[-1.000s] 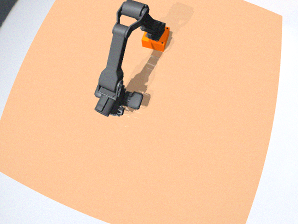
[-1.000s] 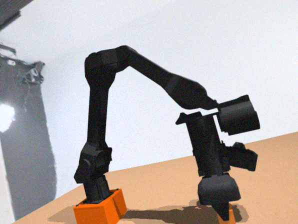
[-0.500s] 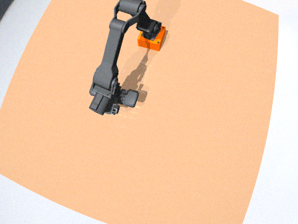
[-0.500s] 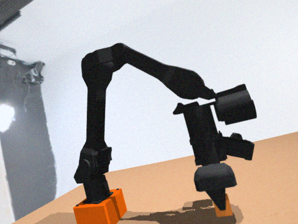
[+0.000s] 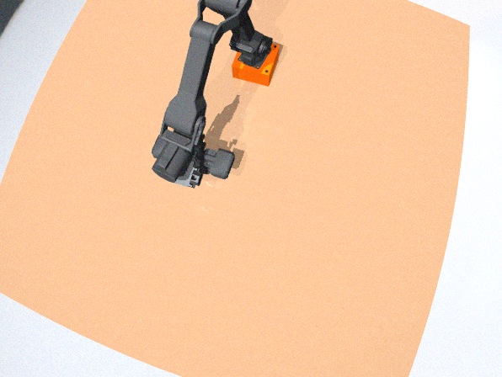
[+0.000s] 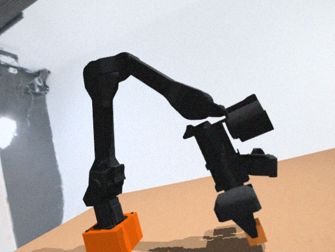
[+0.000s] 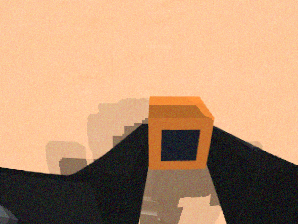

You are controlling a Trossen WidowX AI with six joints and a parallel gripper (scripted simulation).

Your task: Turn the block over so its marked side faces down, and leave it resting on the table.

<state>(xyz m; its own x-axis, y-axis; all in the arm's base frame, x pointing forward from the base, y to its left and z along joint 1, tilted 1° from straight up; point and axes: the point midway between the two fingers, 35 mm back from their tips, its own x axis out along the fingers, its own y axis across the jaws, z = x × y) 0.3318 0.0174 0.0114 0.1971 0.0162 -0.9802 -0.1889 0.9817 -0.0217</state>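
The orange block (image 6: 262,233) (image 7: 181,124) is held between the fingers of my gripper (image 6: 255,235) (image 7: 175,131). My gripper is shut on it, one black finger on each side in the wrist view. The block's marked side, with a dark blue square (image 7: 180,145), faces the wrist camera. In the exterior view the block is tilted and appears a little above the table, partly hidden by a finger. In the top view the arm hides the block and the fingertips.
The tan table top (image 5: 269,261) (image 6: 174,208) (image 7: 75,55) lies under the arm. The arm's orange base (image 5: 252,76) (image 6: 105,242) stands at the top of the top view and the lower left of the exterior view. Shadows fall beside the gripper.
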